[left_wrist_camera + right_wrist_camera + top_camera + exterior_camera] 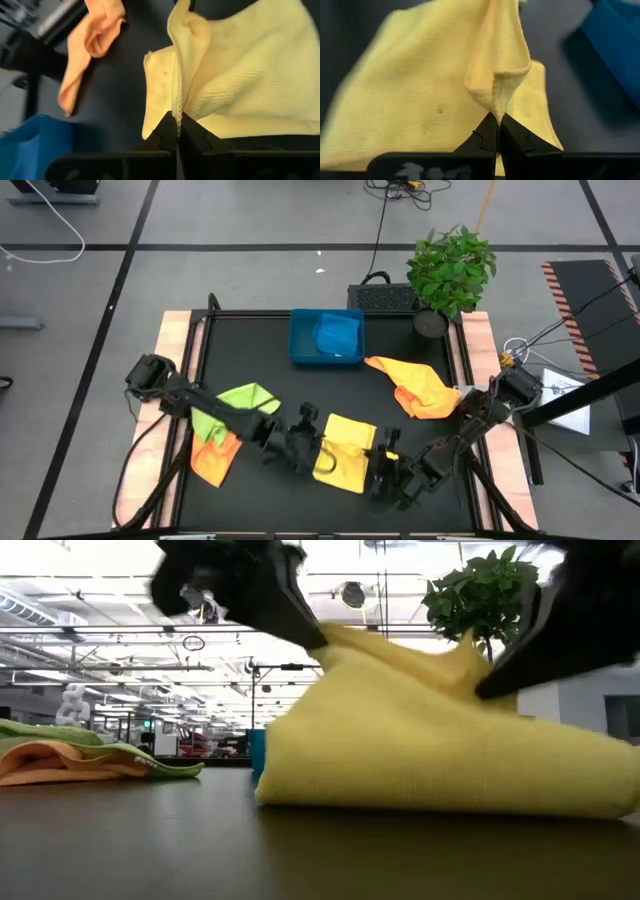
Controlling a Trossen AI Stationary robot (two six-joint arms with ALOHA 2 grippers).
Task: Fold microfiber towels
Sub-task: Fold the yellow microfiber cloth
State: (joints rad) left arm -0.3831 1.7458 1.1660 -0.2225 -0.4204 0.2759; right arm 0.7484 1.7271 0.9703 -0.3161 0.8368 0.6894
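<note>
Grippers both pinch the yellow towel (345, 450), which lies at the front middle of the table (270, 350). The left gripper (177, 131) is clamped on a raised edge at the towel's left side; the right gripper (497, 125) is clamped on a gathered corner at its right side. From table height, both held points stand lifted while the rest of the cloth sags down to the tabletop between them.

Judging from this, the step in hand is carrying the held edge over to make a fold. To do it well, the two arms should travel together at the same height and pace, so the edge between them stays straight and does not twist. Keeping a light tension between the pinch points would smooth the sag; pulling too hard could drag the resting part along the table and spoil the alignment. The lifted edge should be laid onto the opposite edge before either grip lets go, and both should let go low, close to the cloth, so nothing springs back.

A lime towel (240, 405) on an orange towel (215, 460) lies at the left; another orange cloth (420, 388) lies at the right, and a blue tray (300, 340) at the back holds a blue towel (335, 335). All sit well apart from the fold.
</note>
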